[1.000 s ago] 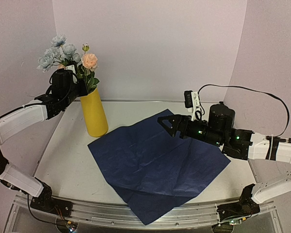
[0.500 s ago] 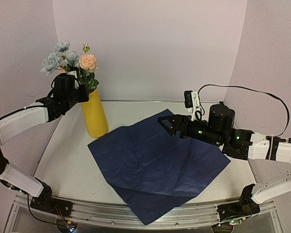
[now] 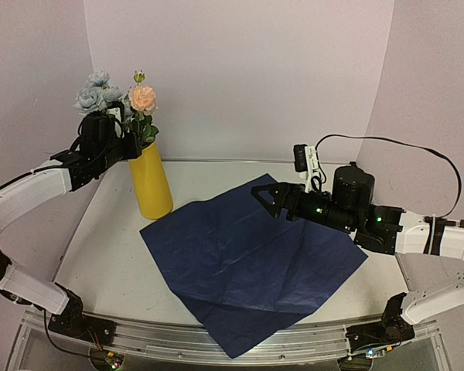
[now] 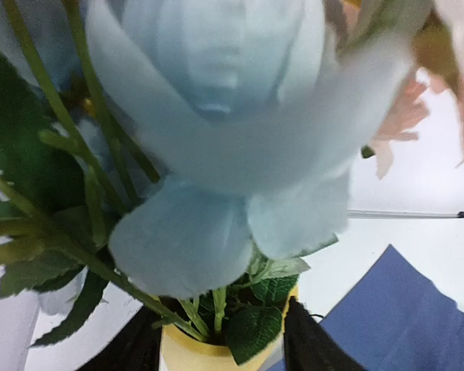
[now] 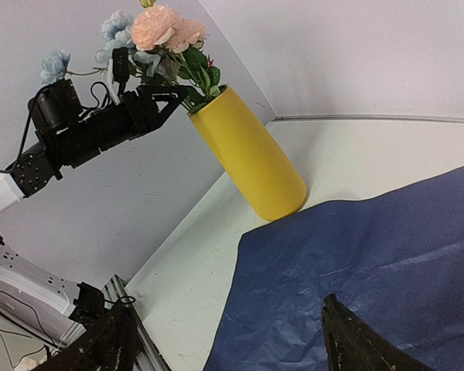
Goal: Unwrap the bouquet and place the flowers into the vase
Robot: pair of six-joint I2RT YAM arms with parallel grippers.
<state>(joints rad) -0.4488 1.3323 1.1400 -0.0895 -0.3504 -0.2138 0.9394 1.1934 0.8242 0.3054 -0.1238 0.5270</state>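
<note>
Flowers (image 3: 116, 93) stand in vase (image 3: 151, 185), far left | left gripper (image 3: 131, 145) spread either side of them at the mouth, pinching nothing | right gripper (image 3: 264, 195) spread, empty, over navy paper (image 3: 247, 263) | advice: back left out level; don't snag leaves (image 4: 251, 332) or tip vase

One vase (image 3: 151, 184), one flower bunch (image 3: 141, 97), one navy sheet (image 3: 247, 263).

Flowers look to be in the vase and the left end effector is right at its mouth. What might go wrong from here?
1. The left end effector straddles the stems at the vase mouth; backing out crooked may snag leaves and drag the flowers out.
2. The vase is tall and narrow; a nudge at the rim might tip it.
</note>
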